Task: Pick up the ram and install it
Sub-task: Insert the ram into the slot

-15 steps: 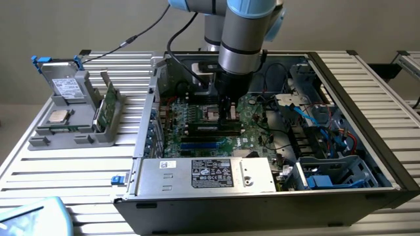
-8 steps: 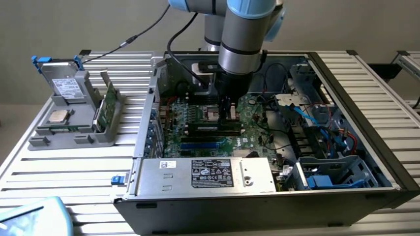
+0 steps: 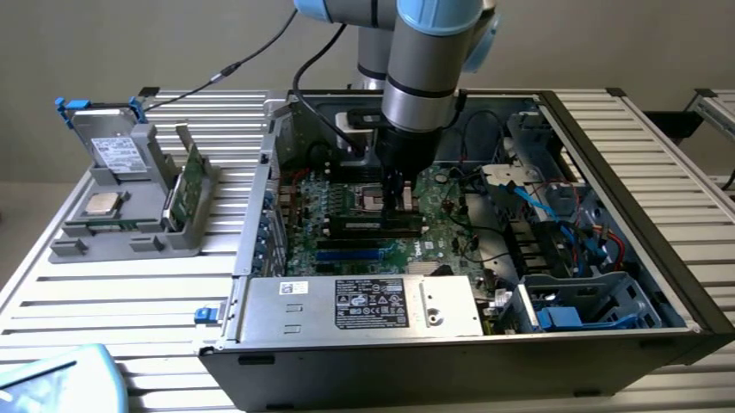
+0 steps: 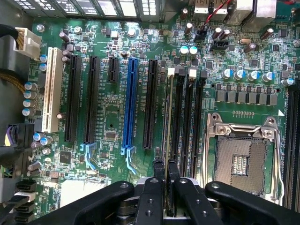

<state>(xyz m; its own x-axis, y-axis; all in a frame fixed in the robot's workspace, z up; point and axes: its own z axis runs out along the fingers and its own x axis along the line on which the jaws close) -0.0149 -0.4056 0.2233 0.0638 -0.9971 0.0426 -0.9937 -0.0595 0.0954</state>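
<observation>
My gripper [image 3: 401,205] reaches down into the open computer case, over the motherboard [image 3: 344,202]. Its black fingers [image 4: 158,174] are shut on the ram [image 4: 167,117], which the wrist view shows edge-on as a thin dark strip. The ram runs parallel to the black memory slots [image 4: 187,117] and sits directly over the slot furthest from the processor socket [image 4: 241,159]. Whether it touches that slot I cannot tell. In the exterior view the ram [image 3: 373,222] is a dark bar below the fingers, just in front of the open socket [image 3: 370,194].
The case walls [image 3: 258,215] and the silver power supply [image 3: 361,305] enclose the board. Blue and red cables [image 3: 540,202] lie towards the exterior view's right. A grey holder [image 3: 126,228] outside the case carries a green card [image 3: 189,176], a silver chip [image 3: 103,204] and a drive [image 3: 115,153].
</observation>
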